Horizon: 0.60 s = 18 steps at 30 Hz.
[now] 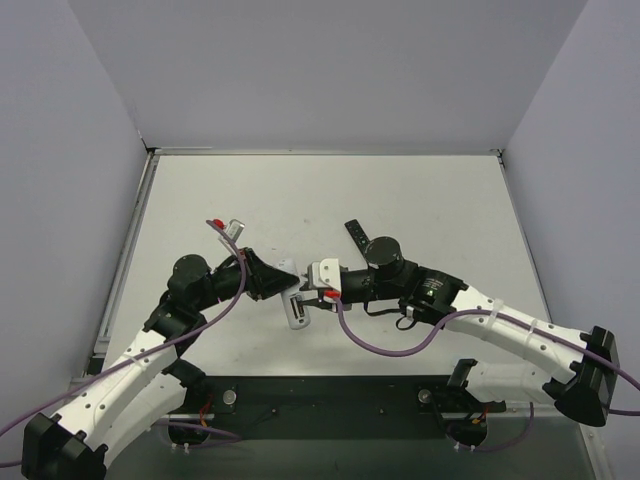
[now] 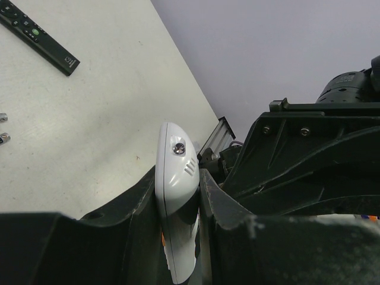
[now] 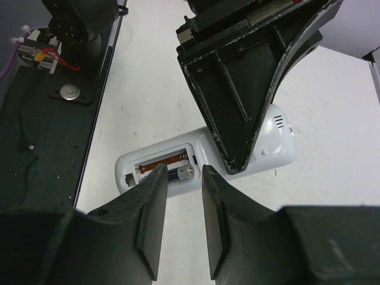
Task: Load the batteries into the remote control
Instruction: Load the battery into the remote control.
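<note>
The white oblong remote control (image 3: 276,139) sits between the two arms, over the front middle of the pale grey table (image 1: 420,200), with its battery bay uncovered. One dark cylindrical battery (image 3: 181,173) with a silvery end lies in the bay. The slot beside it holds a second, copper-coloured battery. The left gripper (image 2: 176,199) pinches the remote by its front and back faces. The right gripper (image 3: 181,219) hovers just at the bay, fingers slightly parted and gripping nothing. A slim black remote (image 1: 355,235) lies on the table beyond.
</note>
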Each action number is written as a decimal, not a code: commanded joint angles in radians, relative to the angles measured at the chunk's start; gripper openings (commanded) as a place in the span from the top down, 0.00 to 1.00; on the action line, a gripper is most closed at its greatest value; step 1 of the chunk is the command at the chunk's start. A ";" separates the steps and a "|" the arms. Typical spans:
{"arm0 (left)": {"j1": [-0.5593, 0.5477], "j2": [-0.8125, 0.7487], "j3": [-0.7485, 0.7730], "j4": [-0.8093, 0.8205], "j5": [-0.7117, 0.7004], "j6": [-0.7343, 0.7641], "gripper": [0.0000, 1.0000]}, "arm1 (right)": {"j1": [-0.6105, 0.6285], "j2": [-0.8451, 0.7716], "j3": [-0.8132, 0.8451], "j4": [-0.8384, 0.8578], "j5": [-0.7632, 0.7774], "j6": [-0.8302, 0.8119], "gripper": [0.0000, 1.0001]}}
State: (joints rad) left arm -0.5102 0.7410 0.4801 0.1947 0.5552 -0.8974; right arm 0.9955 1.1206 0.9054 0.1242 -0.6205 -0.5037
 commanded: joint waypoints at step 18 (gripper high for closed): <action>-0.001 0.023 0.048 0.137 0.054 -0.023 1.00 | 0.011 0.042 0.069 -0.040 -0.053 -0.061 0.82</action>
State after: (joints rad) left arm -0.5106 0.7631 0.4805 0.2451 0.5865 -0.9081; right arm 0.9974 1.1564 0.9260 0.0757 -0.6472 -0.5388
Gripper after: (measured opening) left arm 0.339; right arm 0.180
